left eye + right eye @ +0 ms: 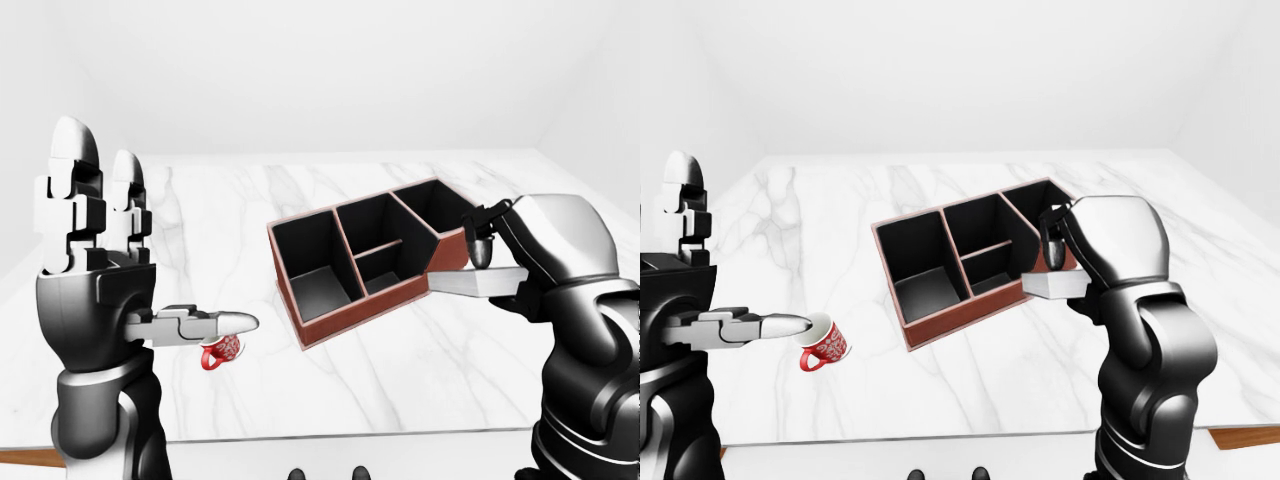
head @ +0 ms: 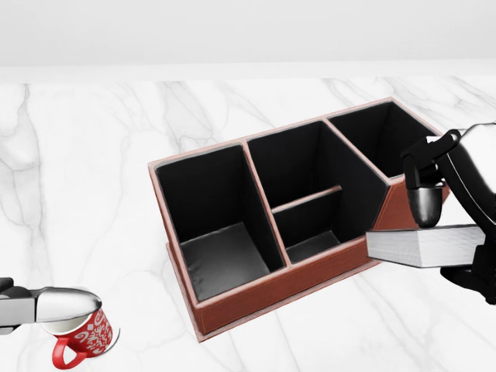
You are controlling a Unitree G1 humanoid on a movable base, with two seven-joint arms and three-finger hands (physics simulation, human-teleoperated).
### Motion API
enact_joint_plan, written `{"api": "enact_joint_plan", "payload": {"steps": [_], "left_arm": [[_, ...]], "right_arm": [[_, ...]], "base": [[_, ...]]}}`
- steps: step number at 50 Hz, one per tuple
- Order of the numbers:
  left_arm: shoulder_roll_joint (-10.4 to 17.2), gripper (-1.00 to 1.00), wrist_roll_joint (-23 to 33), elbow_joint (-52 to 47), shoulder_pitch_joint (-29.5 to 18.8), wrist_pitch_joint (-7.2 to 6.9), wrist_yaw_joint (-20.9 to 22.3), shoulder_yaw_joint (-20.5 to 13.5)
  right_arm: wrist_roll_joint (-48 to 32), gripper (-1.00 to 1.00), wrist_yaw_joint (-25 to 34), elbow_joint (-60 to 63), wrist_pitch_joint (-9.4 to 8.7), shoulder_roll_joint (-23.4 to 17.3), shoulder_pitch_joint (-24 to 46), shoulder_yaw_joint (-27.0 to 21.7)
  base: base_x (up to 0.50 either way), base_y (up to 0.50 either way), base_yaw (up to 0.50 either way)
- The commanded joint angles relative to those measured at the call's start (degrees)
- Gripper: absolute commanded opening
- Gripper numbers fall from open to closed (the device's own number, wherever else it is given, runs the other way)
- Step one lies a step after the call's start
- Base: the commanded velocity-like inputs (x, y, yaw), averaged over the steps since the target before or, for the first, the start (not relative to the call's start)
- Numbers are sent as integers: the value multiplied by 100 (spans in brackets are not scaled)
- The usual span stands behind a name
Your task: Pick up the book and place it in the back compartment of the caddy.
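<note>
Left-eye view. The reddish-brown leather-look caddy with black-lined compartments [image 1: 372,255] sits on the white marble tabletop [image 1: 250,200]. The robot's right hand [image 1: 500,255] grasps a thick grey-covered book with white page edges [image 1: 478,283], held flat and clear of the marble, at the caddy's right end. A finger presses on the top cover; the lower fingers are hidden beneath, so this reads as a pinch across the thickness. The left hand [image 1: 130,290] stands well to the left of the caddy, fingers upright and released, thumb out sideways, empty. A small red mug with white pattern [image 1: 220,351] sits just below that thumb.

Head view. The book [image 2: 422,246] overlaps the caddy's lower right corner, below the rightmost compartment [image 2: 384,139]. Which compartment counts as the back one I cannot settle from here. Judgement: the book is rigid, moderately heavy, with smooth covers, so it could slide out of a pinch if tilted. Holding near the spine edge with the cover level seems safest.

Right-eye view. Same arrangement; the right hand [image 1: 1065,262] hides much of the book [image 1: 1058,285] at the caddy's right end.
</note>
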State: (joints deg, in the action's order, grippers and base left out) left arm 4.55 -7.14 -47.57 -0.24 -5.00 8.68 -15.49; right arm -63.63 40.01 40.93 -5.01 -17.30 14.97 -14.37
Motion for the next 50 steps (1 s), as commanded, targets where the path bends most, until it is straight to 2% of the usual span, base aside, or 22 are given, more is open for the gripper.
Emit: {"api": "enact_joint_plan", "payload": {"steps": [1,19,37,50], "left_arm": [[9,100,-13,-7,-18,0,-11,-14],[13,100,-19,-12,-23,0,-14,-28],[21,100,-35,-37,-42,0,-28,-49],[23,100,-32,-27,-40,0,-40,-46]], "right_arm": [[-263,-100,-1,17,1,110,255,200],[-518,-100,-1,14,1,381,497,540],[-538,-100,-1,-840,1,335,988,692],[-784,-100,-1,-882,1,629,1105,1010]], "base": [[0,0,0],[0,0,0],[0,0,0],[0,0,0]]}}
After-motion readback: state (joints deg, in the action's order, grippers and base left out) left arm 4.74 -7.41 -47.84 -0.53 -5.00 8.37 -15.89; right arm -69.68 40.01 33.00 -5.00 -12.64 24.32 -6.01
